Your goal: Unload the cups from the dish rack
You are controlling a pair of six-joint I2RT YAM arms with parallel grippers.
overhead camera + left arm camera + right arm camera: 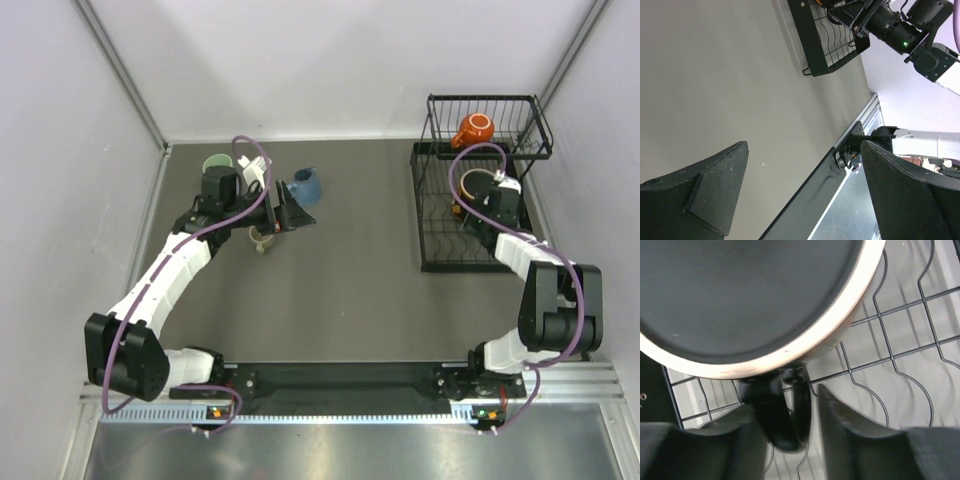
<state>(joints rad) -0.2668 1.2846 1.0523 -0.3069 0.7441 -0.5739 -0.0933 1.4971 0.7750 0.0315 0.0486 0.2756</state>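
Note:
The black wire dish rack [436, 262] stands at the far right. A small orange mug [474, 129] sits in its raised basket. A mug [477, 184] lies upside down on the lower tier, its dark base ringed in cream [740, 300]. My right gripper [786, 401] is closing, and its jaws straddle the mug's black handle [790, 425] closely, with a thin gap at the right finger. My left gripper [292, 212] is open and empty over the table, next to the blue mug [307, 185]. The pale green tumbler [216, 164] and the small beige mug [262, 238] stand by the left arm. I cannot make out the lavender tumbler.
Grey walls close in the table at the left, back and right. The rack [815, 45] and the right arm show in the far part of the left wrist view. A black and silver rail [340, 385] with the arm bases runs along the near edge.

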